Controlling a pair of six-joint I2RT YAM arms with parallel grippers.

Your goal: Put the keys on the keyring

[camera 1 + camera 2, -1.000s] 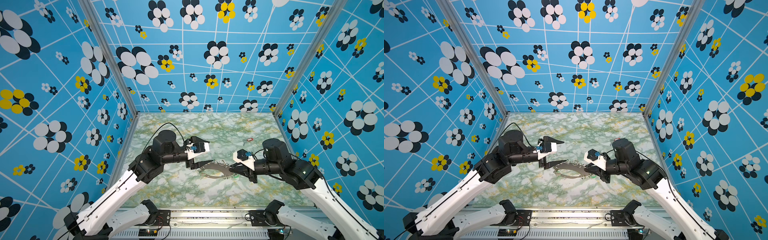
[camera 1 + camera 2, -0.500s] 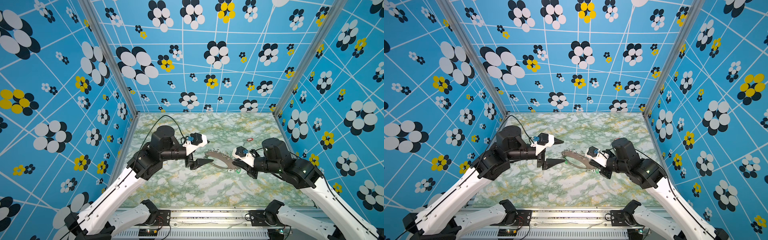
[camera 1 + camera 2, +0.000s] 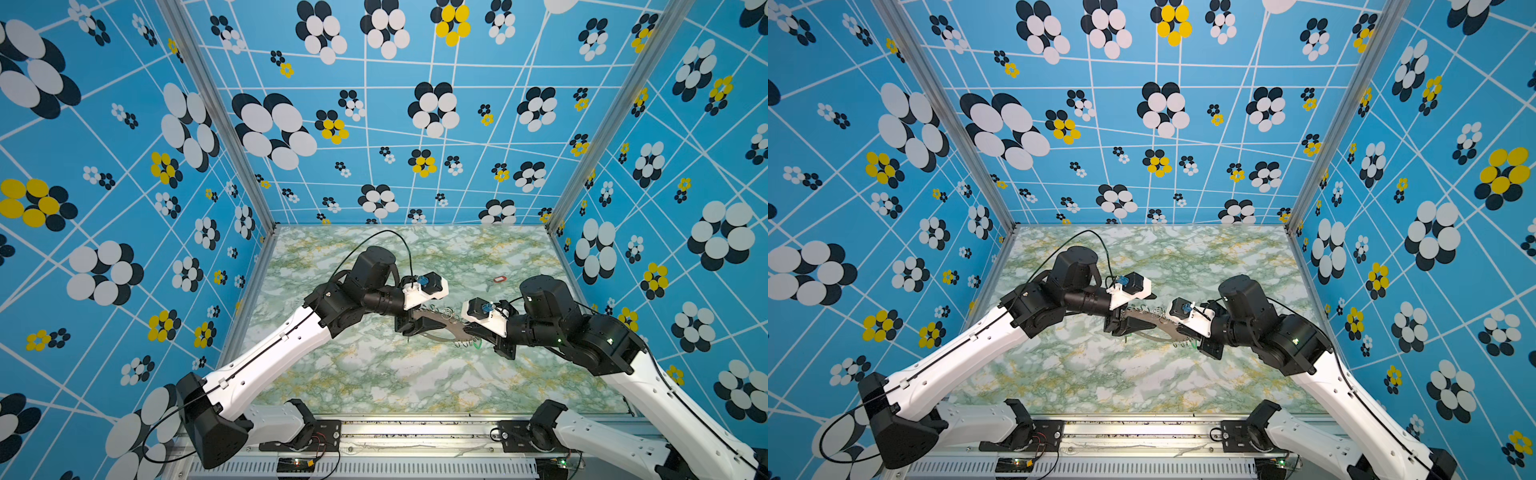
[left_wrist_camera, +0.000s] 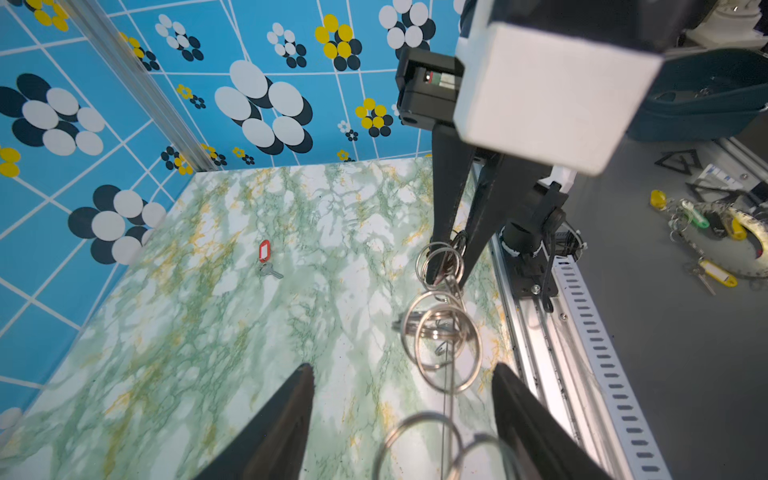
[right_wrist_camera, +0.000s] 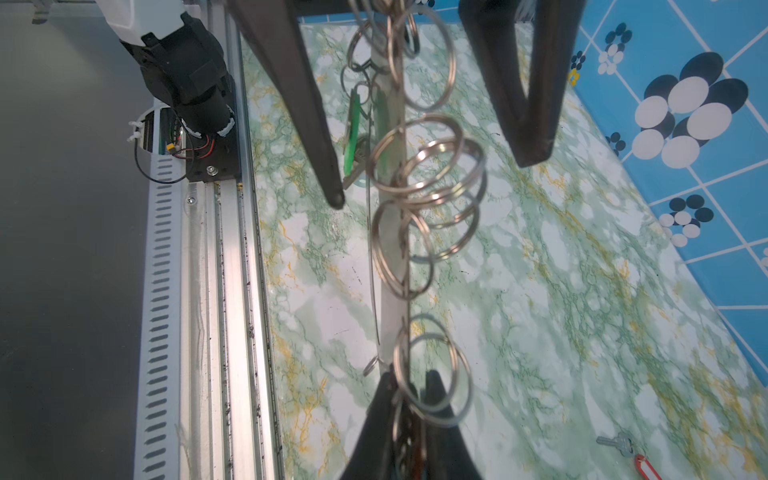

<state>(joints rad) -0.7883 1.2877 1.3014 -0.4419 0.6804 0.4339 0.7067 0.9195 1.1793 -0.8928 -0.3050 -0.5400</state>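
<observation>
Aloft: keyring (image 3: 442, 330) pinched at one end, straddled at the other

Nearest, along the bottom of both top views, a metal rail (image 3: 415, 440) borders the marbled table (image 3: 374, 374). From it the left arm (image 3: 282, 349) and right arm (image 3: 665, 399) reach inward and meet a little below mid-frame.

Between them the keyring hangs clear of the table. It is a grey crescent plate with silver rings (image 5: 428, 174) along its rim, and both wrist views catch it edge-on. The right gripper (image 3: 469, 331) is at the plate's right end, closed tight on it. At the bottom centre of the right wrist view its fingertips (image 5: 382, 415) press the plate from both sides. The left gripper (image 3: 417, 324) is at the left end with jaws wide, one finger on each side of the plate and a gap on both. A green tag (image 5: 352, 137) dangles just beside one of those fingers (image 5: 307, 104).

Farther back, right of centre in a top view, a red tag (image 3: 500, 279) lies flat on the table. A small silver key (image 4: 272, 272) lies at its end, and both are well apart from the keyring. Blue flowered walls (image 3: 415, 124) close the scene behind.
</observation>
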